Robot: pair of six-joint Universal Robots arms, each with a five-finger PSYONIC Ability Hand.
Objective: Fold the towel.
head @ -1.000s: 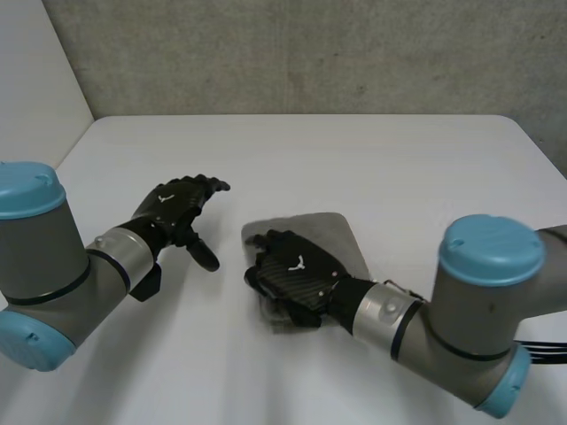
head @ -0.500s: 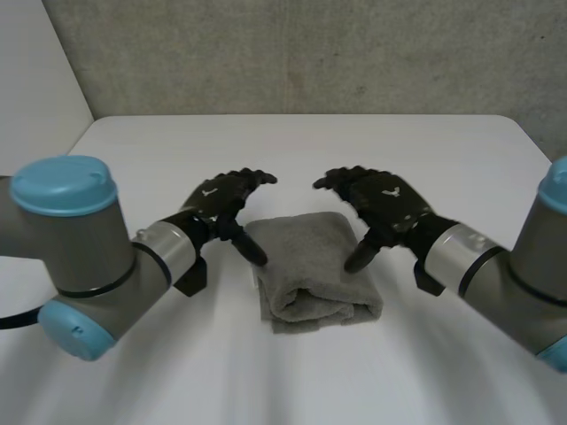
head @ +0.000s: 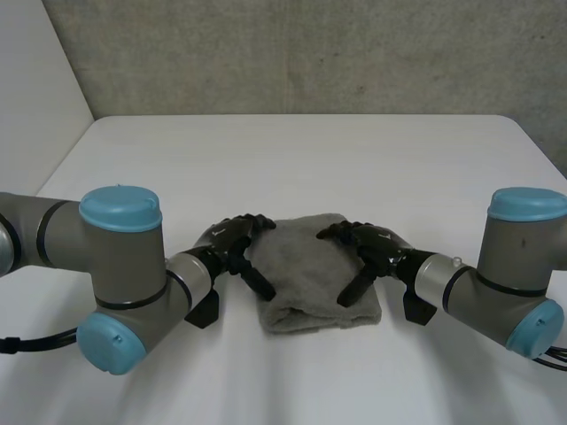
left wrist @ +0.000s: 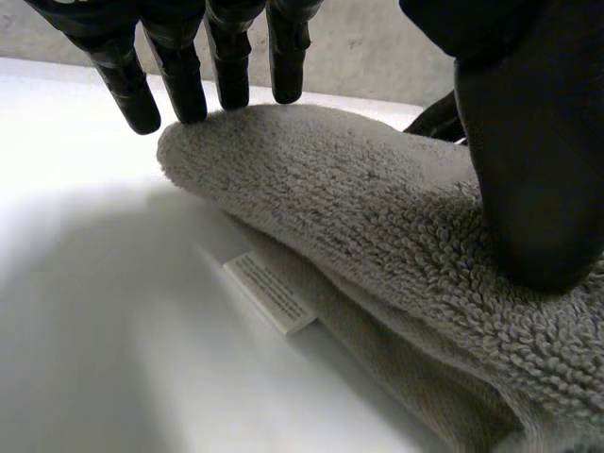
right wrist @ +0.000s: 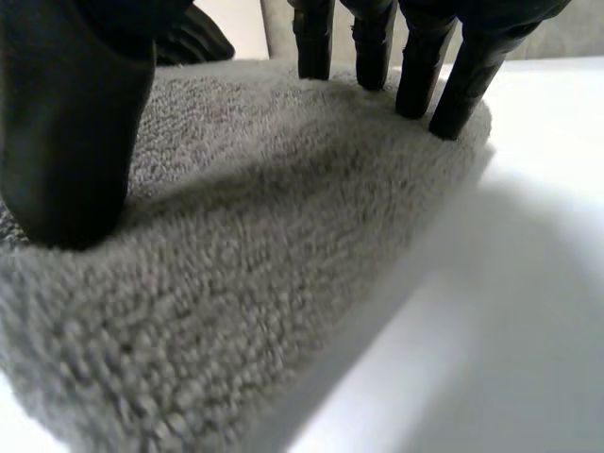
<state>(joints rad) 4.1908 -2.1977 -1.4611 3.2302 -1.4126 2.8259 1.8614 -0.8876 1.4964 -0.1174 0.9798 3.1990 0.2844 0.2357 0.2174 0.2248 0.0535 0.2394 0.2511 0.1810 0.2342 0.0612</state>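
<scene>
1. The towel (head: 314, 270) lies as a thick folded bundle in the middle of the white surface (head: 292, 150), between the two arms, with its rounded fold toward the robot.
2. The left hand (head: 232, 243) rests on the towel's left edge and the right hand (head: 372, 248) on its right edge. Both are open, with fingers nearly straight. Each lies on top of the cloth and grips nothing.
3. This matched placement probably serves to press the layers flat and keep the bundle from springing open. Judged from that, the folding looks close to finished.
4. The left wrist view adds detail. The fingertips (left wrist: 179, 80) sit along the far edge of the bundle and the thumb (left wrist: 528, 160) presses into the pile nearer the camera. A small white label (left wrist: 269, 294) pokes out from under the top layer onto the surface, which the head view hides.
5. The right wrist view shows the same pose mirrored, with fingertips (right wrist: 415, 71) at the far edge and the thumb (right wrist: 71, 132) denting the cloth.
6. The head view alone shows the whole outline of the towel and how evenly the hands flank it.
</scene>
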